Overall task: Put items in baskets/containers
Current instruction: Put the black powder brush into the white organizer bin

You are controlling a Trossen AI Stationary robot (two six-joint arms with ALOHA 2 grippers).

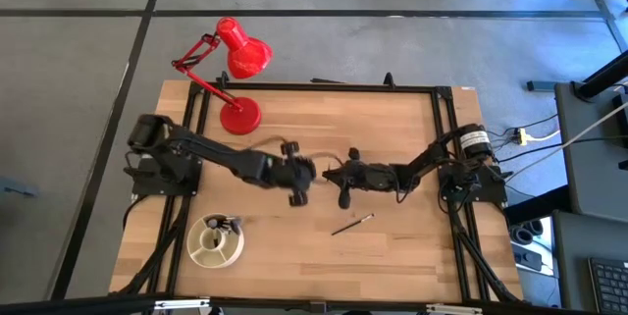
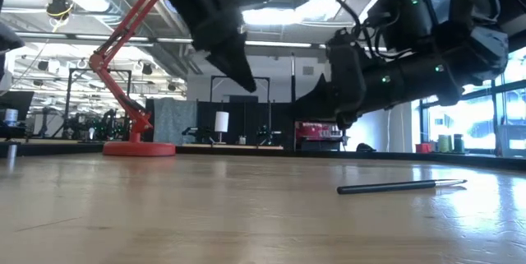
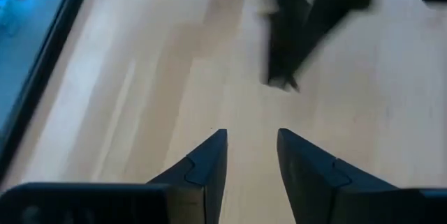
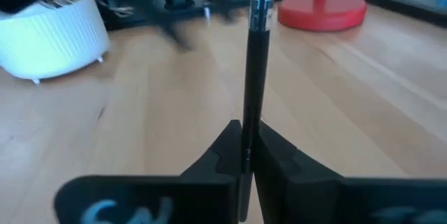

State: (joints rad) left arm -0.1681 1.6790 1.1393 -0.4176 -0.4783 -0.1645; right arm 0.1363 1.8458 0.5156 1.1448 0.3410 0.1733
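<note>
My right gripper (image 1: 345, 183) (image 4: 248, 123) is over the table's middle, shut on a thin makeup brush (image 4: 253, 77) with a dark handle and a silver ferrule. My left gripper (image 1: 298, 187) (image 3: 251, 135) hovers just to its left, open, with only bare wood between its fingers. A second brush (image 1: 351, 224) (image 2: 403, 186) lies flat on the table, nearer the front edge. The round cream-white dish (image 1: 200, 246) (image 4: 49, 35) stands at the near left, with brushes (image 1: 228, 223) lying in it. My right gripper pinches the brush's dark handle (image 4: 248, 112) between its two fingers. The fingers come nearly level from the table's right side and lie across the brush. The brush stands about upright in the hold, ferrule (image 4: 262, 1) up, clear of the table.
A red desk lamp stands at the far left on its round base (image 1: 240, 117) (image 2: 138, 149) (image 4: 321, 8). A black frame (image 1: 324, 87) runs along the table's edges. Bare wood lies between the dish and the loose brush.
</note>
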